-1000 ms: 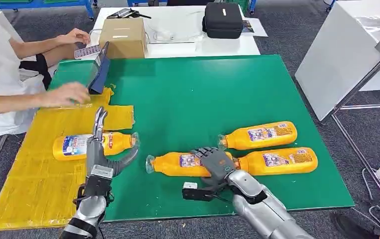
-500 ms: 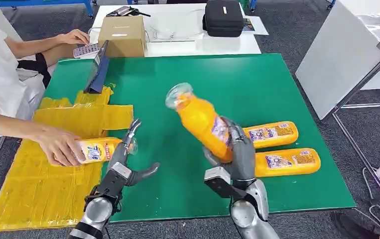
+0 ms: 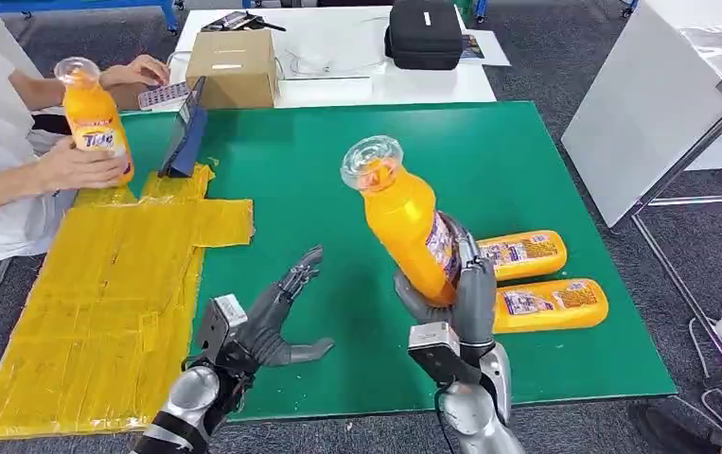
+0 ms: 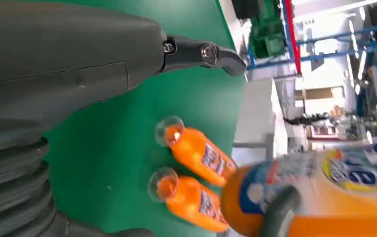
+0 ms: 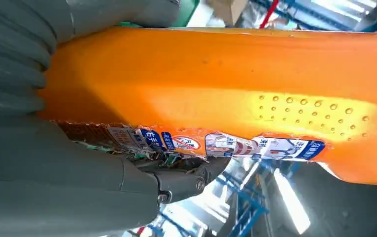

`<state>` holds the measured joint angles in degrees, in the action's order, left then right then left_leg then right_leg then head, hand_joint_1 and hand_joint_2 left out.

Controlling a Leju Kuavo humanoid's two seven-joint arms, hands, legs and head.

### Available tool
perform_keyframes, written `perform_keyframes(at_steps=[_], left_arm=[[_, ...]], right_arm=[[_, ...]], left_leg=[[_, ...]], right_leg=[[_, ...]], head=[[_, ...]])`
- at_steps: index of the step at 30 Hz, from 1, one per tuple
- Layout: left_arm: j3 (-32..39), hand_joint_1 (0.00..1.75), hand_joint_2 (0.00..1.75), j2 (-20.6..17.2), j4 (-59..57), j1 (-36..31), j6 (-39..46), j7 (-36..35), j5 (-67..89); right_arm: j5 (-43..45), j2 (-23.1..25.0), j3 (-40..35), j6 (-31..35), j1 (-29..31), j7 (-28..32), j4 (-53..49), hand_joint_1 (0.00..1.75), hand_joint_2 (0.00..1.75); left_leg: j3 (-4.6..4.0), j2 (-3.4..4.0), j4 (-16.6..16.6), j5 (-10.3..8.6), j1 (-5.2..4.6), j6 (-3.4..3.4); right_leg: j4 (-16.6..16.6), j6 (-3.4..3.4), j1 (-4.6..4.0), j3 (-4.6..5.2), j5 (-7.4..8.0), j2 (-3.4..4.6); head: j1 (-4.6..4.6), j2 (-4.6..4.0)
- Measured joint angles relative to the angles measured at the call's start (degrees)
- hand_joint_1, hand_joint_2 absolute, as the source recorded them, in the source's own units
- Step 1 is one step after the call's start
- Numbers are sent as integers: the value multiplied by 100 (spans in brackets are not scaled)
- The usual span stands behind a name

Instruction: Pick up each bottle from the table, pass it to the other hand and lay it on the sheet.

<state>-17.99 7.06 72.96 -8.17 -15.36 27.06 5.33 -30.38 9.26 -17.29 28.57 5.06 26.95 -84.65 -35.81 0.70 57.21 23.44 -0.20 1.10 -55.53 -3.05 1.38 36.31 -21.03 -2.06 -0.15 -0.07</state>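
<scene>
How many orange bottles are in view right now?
4: one bottle in the right hand, two bottles lying on the green table, one in a person's hand.

Bright, even indoor light with soft, faint shadows in the head view. In the left wrist view the near orange bottle [image 4: 319, 192] is blurred, and the windows behind are overexposed.

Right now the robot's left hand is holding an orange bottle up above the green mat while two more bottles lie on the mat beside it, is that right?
Not quite: the right hand grips the raised orange bottle, as the head view shows. The left hand is open and holds nothing. The rest stands: two more bottles lie on the green mat beside it.
</scene>
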Motion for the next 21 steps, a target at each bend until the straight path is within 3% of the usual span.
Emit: perform_keyframes(at_steps=[21], left_arm=[[-326, 0, 175, -155, 522, -7, -402, 4, -776]], right_arm=[[-437, 204, -678, -627, 234, -107, 1049, 175, 175]], left_leg=[[-2, -1, 0, -1, 1, 0]], right_leg=[[0, 0, 0, 0, 0, 0]], head=[[2, 0]])
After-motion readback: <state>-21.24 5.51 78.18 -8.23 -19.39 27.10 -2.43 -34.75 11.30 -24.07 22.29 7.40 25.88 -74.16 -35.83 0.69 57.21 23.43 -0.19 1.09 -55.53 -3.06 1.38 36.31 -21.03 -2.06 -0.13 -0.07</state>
